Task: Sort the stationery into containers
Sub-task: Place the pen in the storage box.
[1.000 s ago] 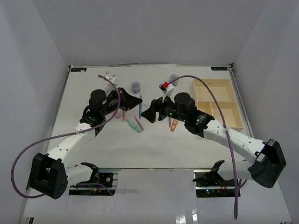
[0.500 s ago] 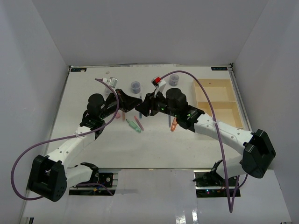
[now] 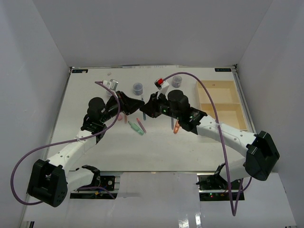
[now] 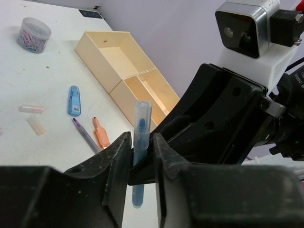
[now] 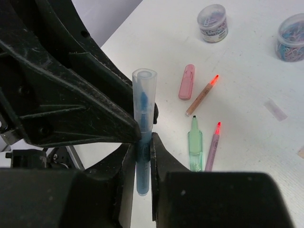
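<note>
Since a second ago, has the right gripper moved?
Yes. The right gripper shifted away from the tray, toward the left gripper, closing on the blue pen held there.

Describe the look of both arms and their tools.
The left arm and right arm have white links with bulky black joint housings. A purple cable loops away from each. The left tool and right tool are matte black with a rough, grainy surface. The right wrist carries a white camera mount holding a silver camera.
</note>
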